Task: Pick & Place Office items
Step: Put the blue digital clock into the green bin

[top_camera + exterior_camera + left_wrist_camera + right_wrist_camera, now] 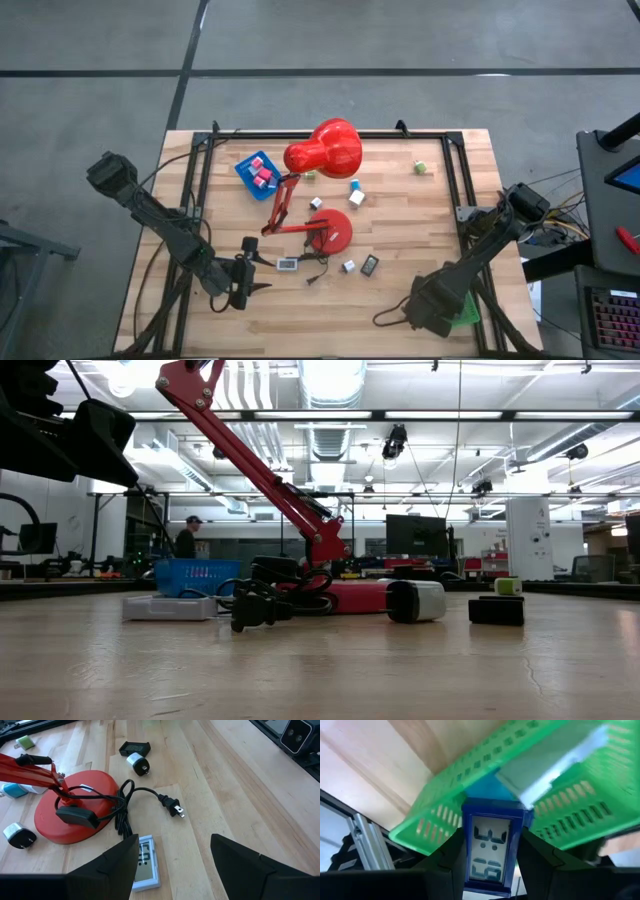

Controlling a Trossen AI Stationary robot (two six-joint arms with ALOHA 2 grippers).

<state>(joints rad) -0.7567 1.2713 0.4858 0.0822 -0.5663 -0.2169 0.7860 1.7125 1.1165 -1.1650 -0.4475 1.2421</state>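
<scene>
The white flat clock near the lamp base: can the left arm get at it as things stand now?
Probably yes. The left gripper is open just short of the white clock, nothing between; the lamp's cord lies just beyond it.

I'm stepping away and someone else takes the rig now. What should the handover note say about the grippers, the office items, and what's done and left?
Right gripper: shut on a blue-framed digital clock, held over the green tray at the table's near right corner; not yet released.
Left gripper: open, empty, hovering just short of a white digital clock beside the red lamp's base.
Done: pink pieces lie in the blue tray; a white item is in the green tray.
Left: the white clock, dark flat rectangle, and small blocks scattered around the lamp.
</scene>
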